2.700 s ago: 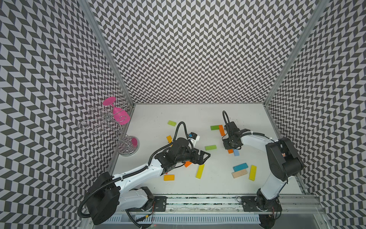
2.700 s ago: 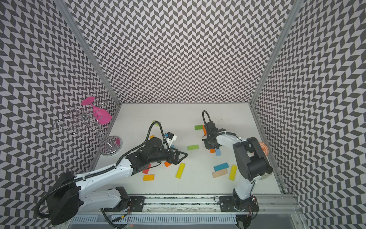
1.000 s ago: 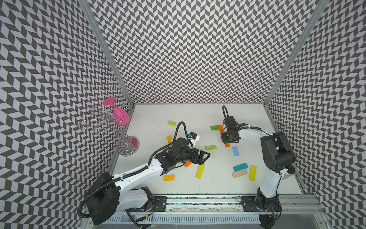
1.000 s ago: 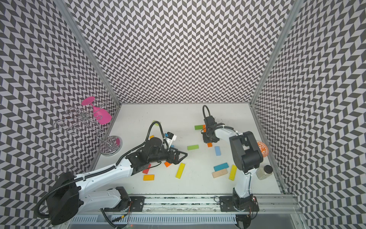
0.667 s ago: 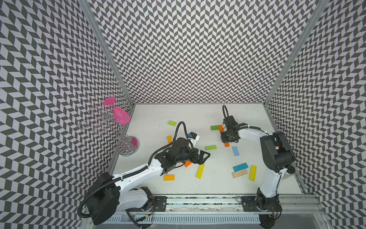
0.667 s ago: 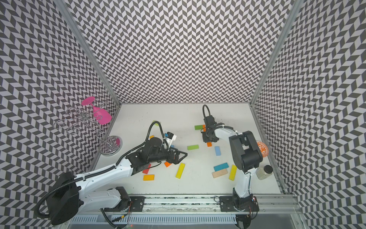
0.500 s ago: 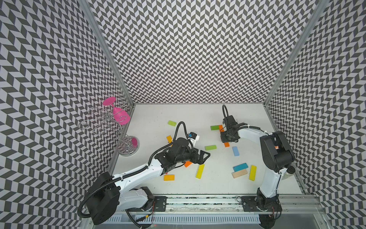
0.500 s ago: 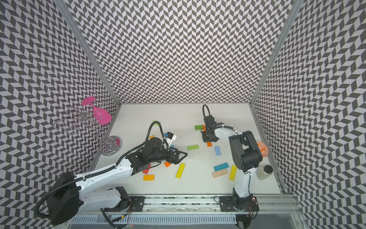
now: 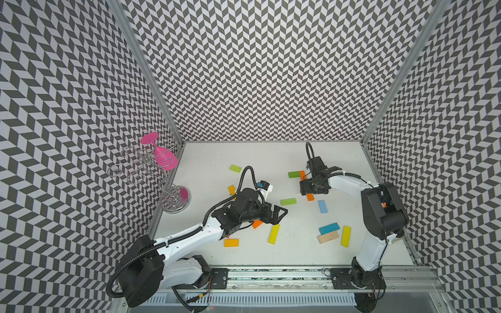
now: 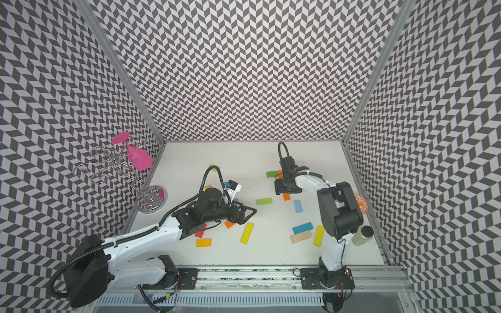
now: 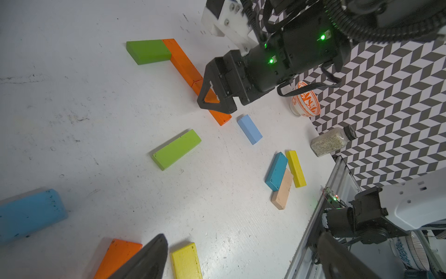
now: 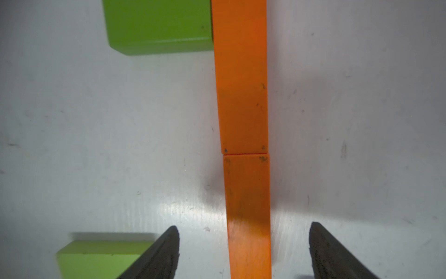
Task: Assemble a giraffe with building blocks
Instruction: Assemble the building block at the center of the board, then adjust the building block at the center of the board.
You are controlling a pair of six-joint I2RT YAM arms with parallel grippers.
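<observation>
Right gripper (image 12: 243, 227) spread wide, astride yet clear of flat orange wooden block (image 12: 247, 205) lying right of centre on white tabletop (image 12: 96, 120), butted end-to-end against second orange block (image 12: 241, 84) touching green wooden block (image 12: 159, 26); neck placement judged complete, next: straight lift clear, then fetch body block.

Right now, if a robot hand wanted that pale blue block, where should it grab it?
Probably at its middle, pinching across the narrow width, coming straight down from above. The pale blue block lies flat on the table, alone, with both long sides free of neighbours.
</observation>
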